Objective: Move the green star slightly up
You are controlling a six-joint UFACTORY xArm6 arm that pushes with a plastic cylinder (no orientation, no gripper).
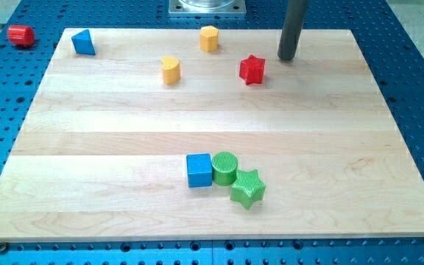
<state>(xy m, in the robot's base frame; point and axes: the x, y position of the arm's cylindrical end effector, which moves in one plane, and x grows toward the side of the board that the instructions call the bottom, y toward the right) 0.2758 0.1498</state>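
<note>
The green star [247, 188] lies near the view's bottom centre of the wooden board [109, 147]. It touches the green cylinder [224, 168] up and to its left. A blue cube [199, 170] sits against the cylinder's left side. My tip [286, 58] is near the view's top right of centre, far above the green star. It stands just right of the red star [252, 70], apart from it.
A yellow block [171, 70] and a yellow hexagonal block [209, 37] lie at the view's top centre. A blue triangle [83, 43] sits at the top left corner. A red cylinder [20, 35] lies off the board on the blue perforated table [418, 73].
</note>
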